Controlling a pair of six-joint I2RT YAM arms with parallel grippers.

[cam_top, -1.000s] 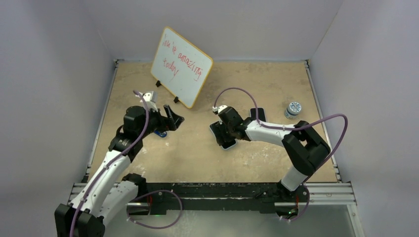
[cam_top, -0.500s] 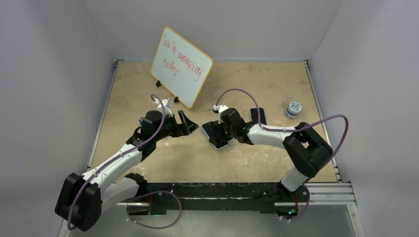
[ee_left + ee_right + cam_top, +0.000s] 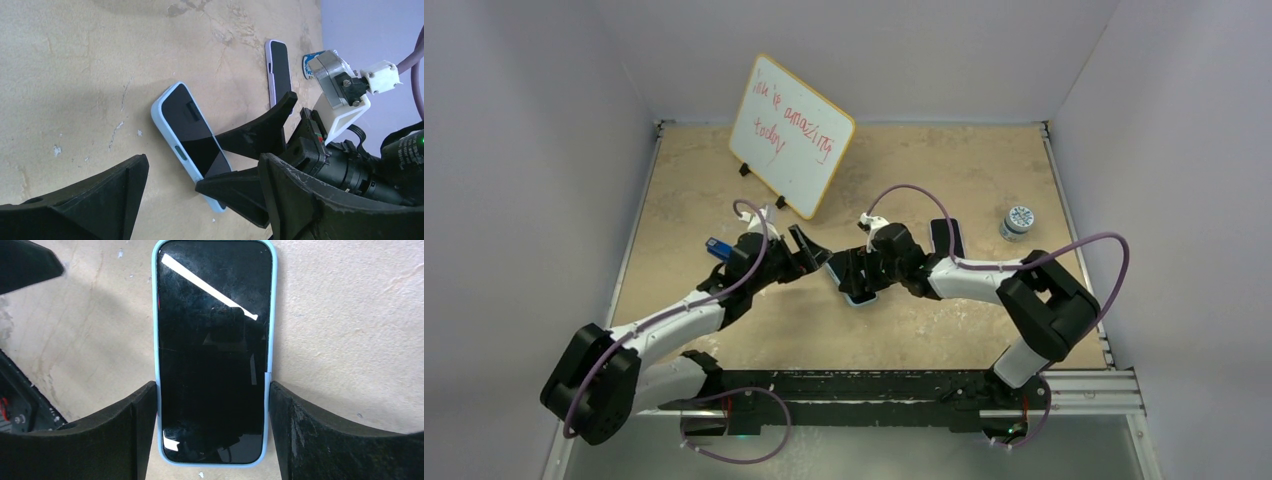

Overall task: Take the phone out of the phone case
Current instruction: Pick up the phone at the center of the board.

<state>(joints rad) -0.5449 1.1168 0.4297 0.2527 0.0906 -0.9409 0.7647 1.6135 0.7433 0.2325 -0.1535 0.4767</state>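
Observation:
The phone (image 3: 212, 355), black screen up, is held tilted just off the table in a light blue phone case (image 3: 155, 340). My right gripper (image 3: 212, 390) is shut on the case, one pad against each long edge near its lower end. From above, that gripper (image 3: 852, 274) sits mid-table over the phone (image 3: 860, 293). My left gripper (image 3: 812, 252) hovers just to the left, open. In the left wrist view its jaws (image 3: 202, 165) stand wide, and between them show the phone's (image 3: 192, 132) near end and one right finger (image 3: 260, 131).
A second phone in a lilac case (image 3: 946, 235) lies behind the right arm. A small round tin (image 3: 1019, 221) stands at the right. A whiteboard (image 3: 791, 135) leans at the back. A small blue object (image 3: 717, 247) lies partly under the left arm.
The left arm has swung right, bringing its open gripper up to the phone. The right gripper has moved the phone left toward it. The small blue object is now partly in view.

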